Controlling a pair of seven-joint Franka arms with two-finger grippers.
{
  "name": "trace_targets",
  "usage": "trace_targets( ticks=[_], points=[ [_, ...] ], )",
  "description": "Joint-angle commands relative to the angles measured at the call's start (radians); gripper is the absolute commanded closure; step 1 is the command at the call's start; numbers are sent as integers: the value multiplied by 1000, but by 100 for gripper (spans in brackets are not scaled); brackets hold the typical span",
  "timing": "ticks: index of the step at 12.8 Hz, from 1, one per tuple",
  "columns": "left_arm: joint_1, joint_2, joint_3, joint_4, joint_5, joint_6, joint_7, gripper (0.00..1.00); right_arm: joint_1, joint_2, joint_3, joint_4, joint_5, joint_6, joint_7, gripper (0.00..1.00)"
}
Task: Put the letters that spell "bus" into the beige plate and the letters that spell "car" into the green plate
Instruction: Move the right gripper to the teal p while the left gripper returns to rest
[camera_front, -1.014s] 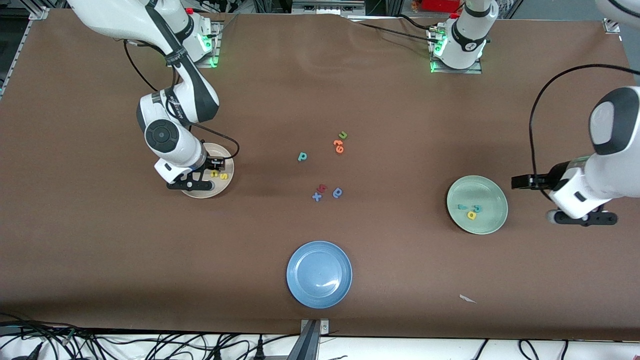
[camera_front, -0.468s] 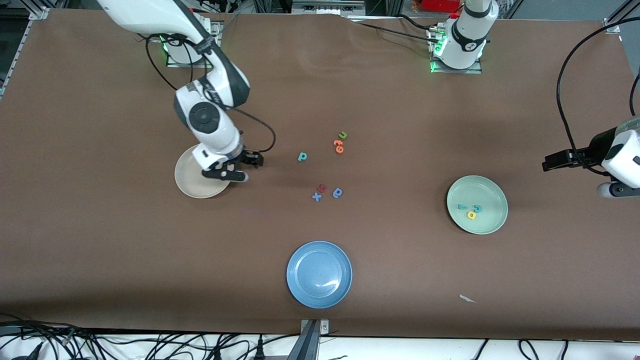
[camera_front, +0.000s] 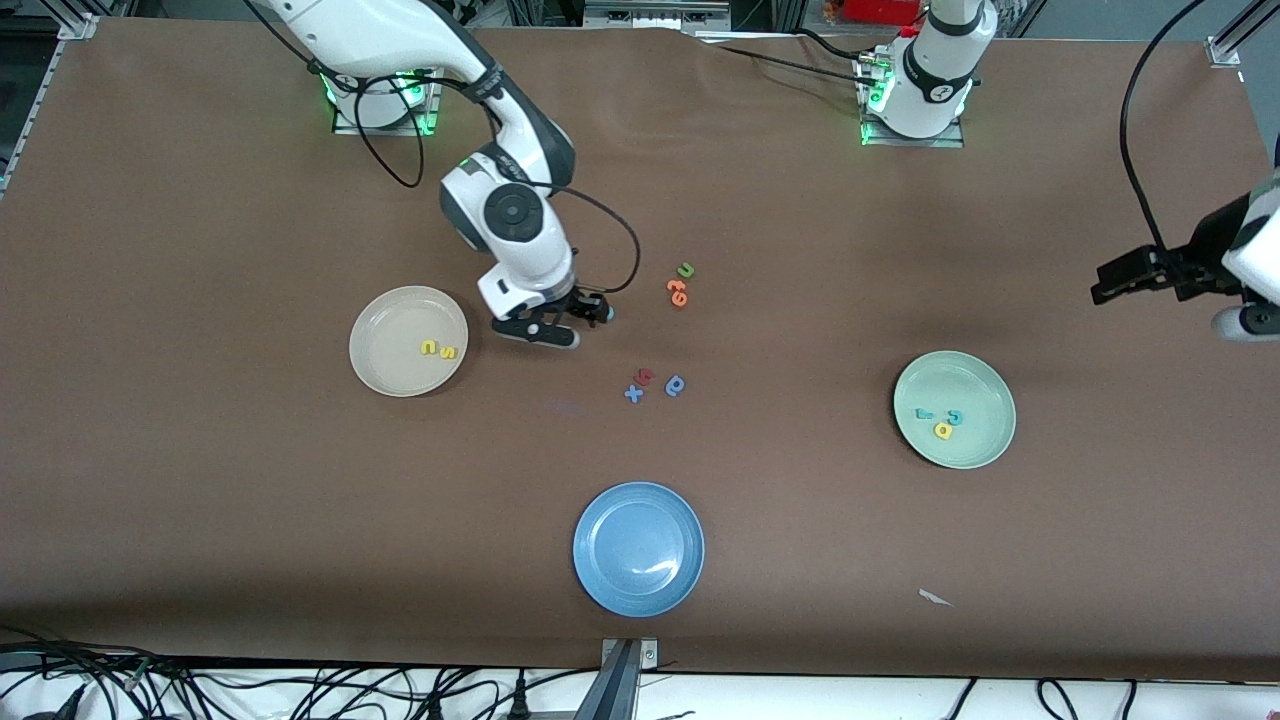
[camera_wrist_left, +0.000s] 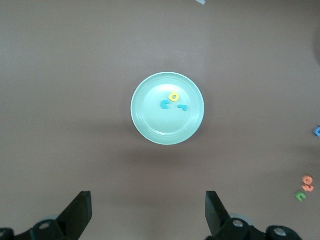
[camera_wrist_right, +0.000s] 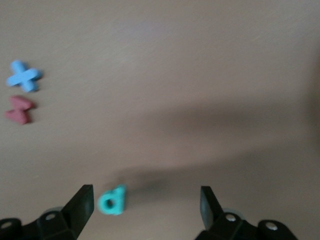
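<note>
The beige plate holds a yellow u and a yellow s. My right gripper hangs open just above the table between that plate and the loose letters. The teal b lies on the table between its fingers, close to one of them; the gripper hides most of it in the front view. The green plate holds a teal r, a teal c and a yellow a. My left gripper is open and empty, high above the table beside the green plate.
A green u and orange letters lie mid-table. Nearer the camera are a red letter, a blue x and a blue round letter. The blue plate sits near the front edge, with a white scrap toward the left arm's end.
My right gripper left the beige plate, opened wider and moved over the teal b, uncovering the yellow u and s in the plate. The left arm rose and drew back from the green plate.
</note>
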Motion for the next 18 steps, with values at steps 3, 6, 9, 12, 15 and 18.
trace_targets(
  ticks=[3,6,9,12,15,18],
  points=[
    [2,-74,-89,-31,-18,-60,-1,0,66,124,-4,133,-91,-6,149,6],
    [15,-73,-89,-29,-15,-57,10,0,72,138,-4,136,-137,-3,177,13],
    [25,-61,-71,-31,-8,-43,19,0,74,138,-4,133,-138,-3,177,22],
    [39,-64,-39,-38,-6,-42,71,0,72,136,-3,133,-137,-3,178,34],
    [39,-68,-19,-40,-4,-40,75,0,72,136,-1,130,-135,-3,180,41],
    [49,-61,-13,-38,-6,-49,81,0,72,130,11,125,-135,-4,198,59]
  ],
)
